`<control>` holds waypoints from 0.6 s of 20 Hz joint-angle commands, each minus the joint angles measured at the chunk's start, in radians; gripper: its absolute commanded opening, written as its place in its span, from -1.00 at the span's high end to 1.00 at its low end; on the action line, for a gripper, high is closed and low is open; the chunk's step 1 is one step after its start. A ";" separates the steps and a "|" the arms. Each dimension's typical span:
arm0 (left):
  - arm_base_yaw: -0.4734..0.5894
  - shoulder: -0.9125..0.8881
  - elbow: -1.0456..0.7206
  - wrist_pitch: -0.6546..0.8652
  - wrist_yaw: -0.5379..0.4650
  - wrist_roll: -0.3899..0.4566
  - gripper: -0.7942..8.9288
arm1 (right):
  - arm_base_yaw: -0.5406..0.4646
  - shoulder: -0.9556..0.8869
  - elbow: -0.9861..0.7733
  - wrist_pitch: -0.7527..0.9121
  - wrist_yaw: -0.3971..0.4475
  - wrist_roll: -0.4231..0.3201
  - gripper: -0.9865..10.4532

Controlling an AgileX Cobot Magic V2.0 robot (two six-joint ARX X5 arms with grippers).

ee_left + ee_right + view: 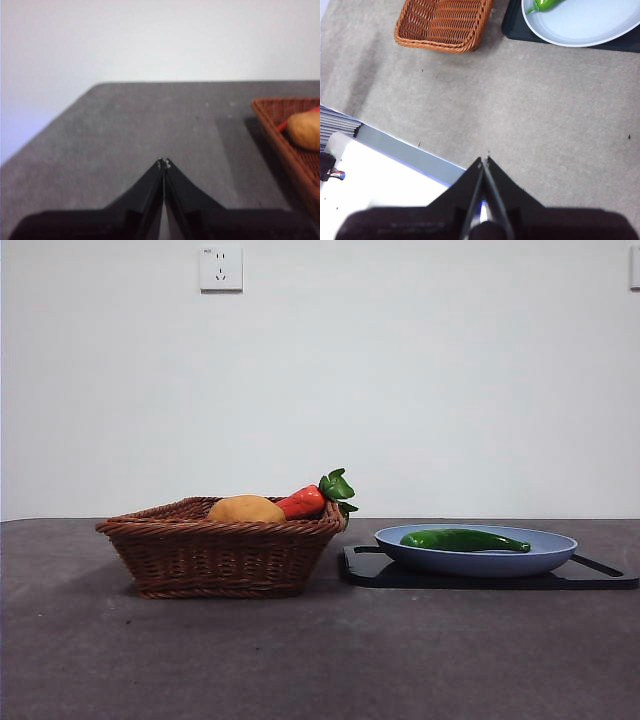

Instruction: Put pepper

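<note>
The glossy green pepper [463, 539] lies in a pale blue plate [545, 558] on a black tray [395, 575], right of the wicker basket [220, 555]. Part of the pepper [543, 5] shows at the plate's edge [580, 37] in the right wrist view. My right gripper [484, 160] is shut and empty, hovering over bare table well short of the plate and basket [442, 25]. Shut and empty too, my left gripper [163, 162] hangs over the table beside the basket's corner [285, 145]. Neither arm appears in the front view.
The basket holds a rounded tan lump [246, 509] and a red-orange vegetable with green leaves [315, 498]. The tan lump [306, 130] also shows in the left wrist view. A white device [370, 185] sits past the table's edge near my right gripper.
</note>
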 commanded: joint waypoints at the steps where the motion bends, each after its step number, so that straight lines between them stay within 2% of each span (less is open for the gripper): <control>1: 0.003 -0.004 -0.026 0.012 0.004 -0.033 0.82 | 0.005 0.006 0.016 0.006 0.002 -0.008 0.81; 5: 0.002 -0.004 -0.064 0.008 0.005 -0.081 0.82 | 0.005 0.006 0.016 0.006 0.002 -0.008 0.81; 9: 0.002 -0.060 -0.066 -0.046 0.003 -0.082 0.82 | 0.005 0.006 0.016 0.006 0.002 -0.008 0.81; 12: 0.002 -0.074 -0.066 -0.011 0.002 -0.083 0.82 | 0.005 0.006 0.016 0.006 0.002 -0.008 0.81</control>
